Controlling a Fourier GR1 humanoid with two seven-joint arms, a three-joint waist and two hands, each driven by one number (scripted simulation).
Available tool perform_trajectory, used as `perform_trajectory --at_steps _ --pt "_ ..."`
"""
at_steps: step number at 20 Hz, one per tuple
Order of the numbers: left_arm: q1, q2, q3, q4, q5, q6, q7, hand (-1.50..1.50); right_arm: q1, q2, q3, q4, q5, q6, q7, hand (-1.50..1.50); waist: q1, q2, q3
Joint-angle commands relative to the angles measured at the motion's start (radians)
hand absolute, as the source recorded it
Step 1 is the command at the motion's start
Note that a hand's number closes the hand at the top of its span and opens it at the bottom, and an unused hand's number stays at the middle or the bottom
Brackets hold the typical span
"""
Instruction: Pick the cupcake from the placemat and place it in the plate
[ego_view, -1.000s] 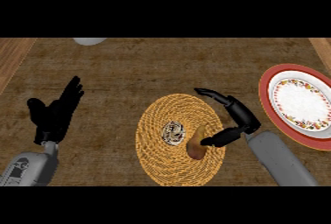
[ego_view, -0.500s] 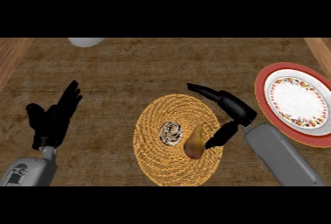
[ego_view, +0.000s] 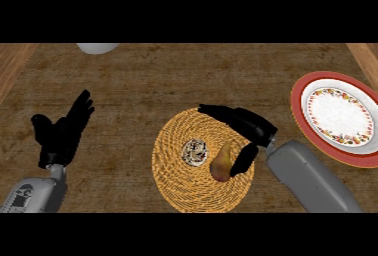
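A cupcake (ego_view: 209, 157) sits at the middle of a round woven placemat (ego_view: 184, 190), its patterned top facing up, and a brown pear lies just to its right. My right hand (ego_view: 247, 126) arches over the mat's upper right part. Its fingers reach left above the cupcake and its thumb (ego_view: 242, 160) hangs down right beside the pear, not closed round it. A white plate (ego_view: 339, 116) with a red rim and floral border lies at the right edge. My left hand (ego_view: 63, 132) rests open at the left, fingers up.
A white rounded object (ego_view: 97, 47) shows partly at the top edge, left of centre. Wooden counter strips run along the far left and the upper right corner. The brown surface between my left hand and the placemat holds nothing.
My right hand has moved left and a little down over the placemat, bringing its thumb beside the pear. The left hand has hardly shifted.
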Motion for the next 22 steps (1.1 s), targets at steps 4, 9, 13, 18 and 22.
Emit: perform_trajectory --at_steps 4,9,13,18,22 --pt "-0.043 -0.038 0.003 0.039 -0.044 0.003 0.000 0.00 -0.021 0.045 0.027 0.005 0.141 0.047 0.111 -1.50 -0.001 0.002 0.000" --pt "0.046 -0.025 0.034 -0.044 -0.027 -0.036 0.012 0.00 0.009 0.083 0.043 -0.042 0.230 0.091 0.184 -1.50 0.001 0.000 0.000" --pt "-0.008 -0.061 0.024 0.029 -0.075 -0.025 -0.020 0.00 -0.085 0.179 0.012 0.123 0.280 0.114 0.186 -1.50 0.003 0.003 0.000" --pt "-0.044 -0.047 0.085 0.006 -0.054 -0.058 0.040 0.00 -0.045 0.148 -0.048 0.033 0.330 0.181 0.182 -1.50 -0.001 0.001 0.000" --pt "0.031 -0.072 0.067 0.004 -0.097 -0.058 -0.024 0.00 -0.050 0.279 -0.022 0.154 0.427 0.083 0.199 -1.50 0.005 0.002 0.000"
